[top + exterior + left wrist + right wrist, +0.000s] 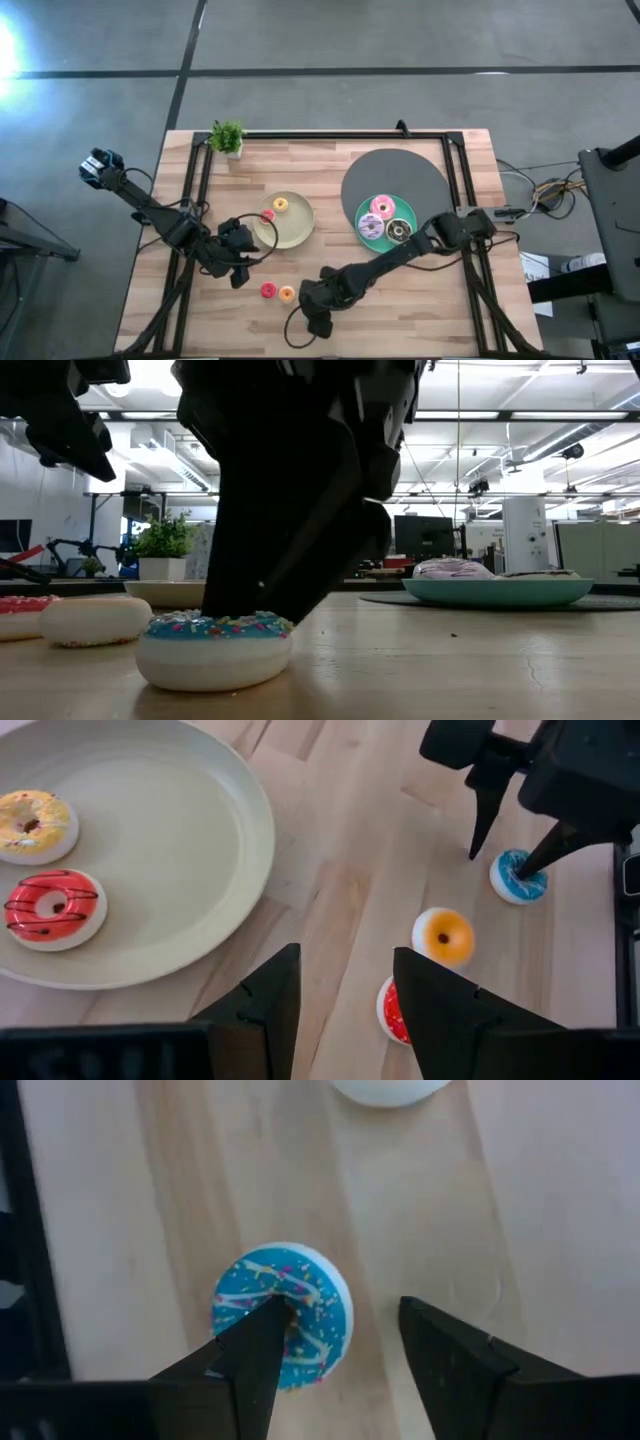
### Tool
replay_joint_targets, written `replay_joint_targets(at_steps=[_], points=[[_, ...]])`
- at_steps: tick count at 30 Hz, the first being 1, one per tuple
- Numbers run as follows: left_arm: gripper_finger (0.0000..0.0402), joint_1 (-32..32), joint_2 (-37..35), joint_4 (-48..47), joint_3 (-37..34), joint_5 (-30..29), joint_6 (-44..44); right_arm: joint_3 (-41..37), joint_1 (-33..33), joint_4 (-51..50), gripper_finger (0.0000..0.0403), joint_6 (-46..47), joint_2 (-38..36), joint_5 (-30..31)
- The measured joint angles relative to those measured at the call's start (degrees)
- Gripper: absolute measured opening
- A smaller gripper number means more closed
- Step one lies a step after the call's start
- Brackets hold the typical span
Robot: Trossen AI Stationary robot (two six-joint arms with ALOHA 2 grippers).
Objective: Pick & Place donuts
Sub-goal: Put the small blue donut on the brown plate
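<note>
grey concrete floor (400,40), wooden table (420,310), ceiling strip lights (500,415)

right arm low, left arm raised, right gripper (335,1345) and left gripper (345,985) open.

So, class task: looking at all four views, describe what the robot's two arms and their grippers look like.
Both arms are dark, nearly black, jointed links with black cables looping beside them. The left arm reaches in from the table's left edge, the right arm from the right. The left gripper and right gripper each have two matte black, wedge-shaped fingers tapering to narrow tips. No markings show.
</note>
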Motion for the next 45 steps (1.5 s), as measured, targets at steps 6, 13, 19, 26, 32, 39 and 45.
replay_joint_targets(at_steps=[6, 13, 19, 26, 32, 39, 45], points=[[0.0135, -0.3, 0.0, -0.1, 0.0, 0.0, 0.4, 4.1, 0.4, -5.8, 0.0172, 0.3, 2.0, 4.4], [0.0135, -0.3, 0.0, -1.3, 0.0, 0.1, 0.3, 7.5, 0.4, -8.6, 0.0112, -3.1, 3.5, 5.0], [0.0135, -0.3, -0.1, -1.7, 0.0, 0.0, 0.3, 7.4, 0.4, -8.1, 0.0043, -3.1, 3.5, 3.4], [0.0135, -0.8, -1.9, -2.0, 0.0, -0.2, -0.6, 11.8, -0.2, -13.1, 0.0010, -3.3, 2.7, 7.1], [0.0135, -3.4, -7.8, -3.9, 0.0, -3.5, -4.2, 18.8, -6.0, -24.4, 0.0009, -7.4, 0.0, 18.8], [0.0135, -5.6, -14.0, -6.5, 0.0, -11.5, -8.3, 21.3, -18.6, -22.6, 0.0009, -18.6, 0.0, 18.3], [0.0135, -5.8, -16.8, -6.2, 0.0, -17.3, -8.8, 16.9, -27.1, -16.2, 0.0009, -24.2, 0.0, 10.7]])
